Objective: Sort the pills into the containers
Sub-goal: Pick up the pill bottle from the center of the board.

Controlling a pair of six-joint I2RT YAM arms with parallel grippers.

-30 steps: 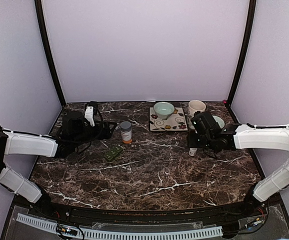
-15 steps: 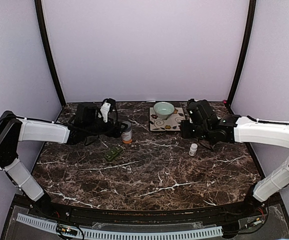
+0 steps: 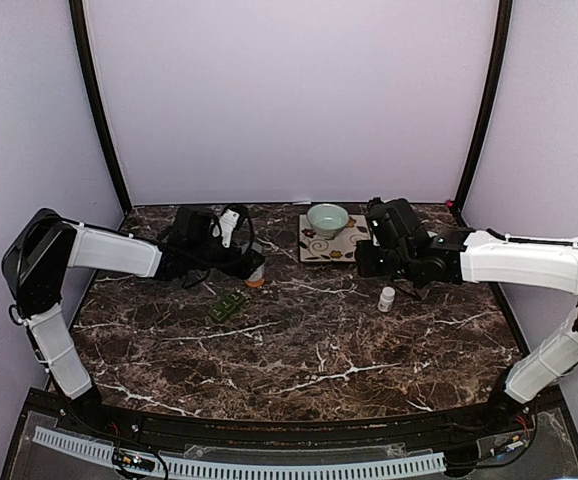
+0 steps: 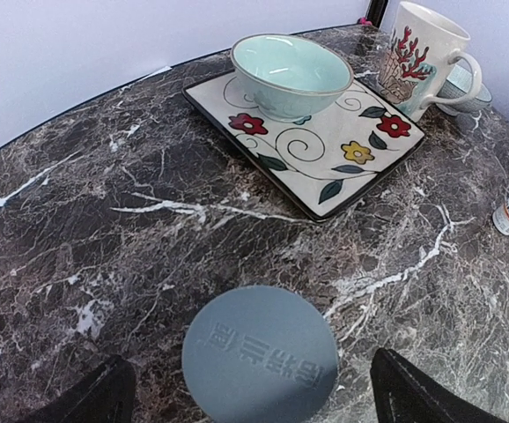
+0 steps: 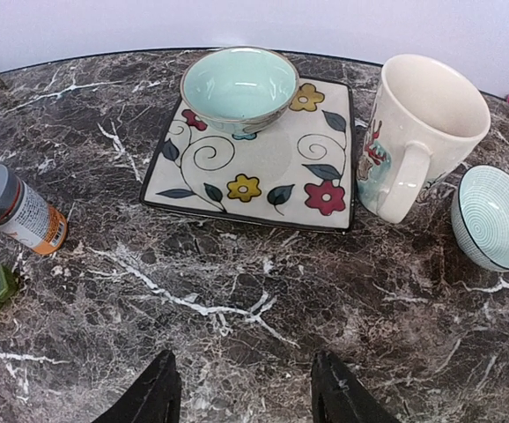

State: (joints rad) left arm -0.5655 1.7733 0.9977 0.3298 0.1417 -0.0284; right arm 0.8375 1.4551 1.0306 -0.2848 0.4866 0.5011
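Though contents are hidden, pill box — near bottle

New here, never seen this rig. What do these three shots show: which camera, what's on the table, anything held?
Two robot arms, left arm and right arm, are bolted at the table's near edge, each ending in two-finger jaws. The wide shot is from a fixed camera above and behind them. The other two come from a camera on each wrist, so the dark tips at the bottom are that arm's own jaws. On the table: a green pill box, an amber bottle, a small white bottle, a plate carrying a bowl, a mug and a small blue bowl. Nothing is held: the left jaws stand open astride the amber bottle's cap, the right jaws open over bare table. No pills show.
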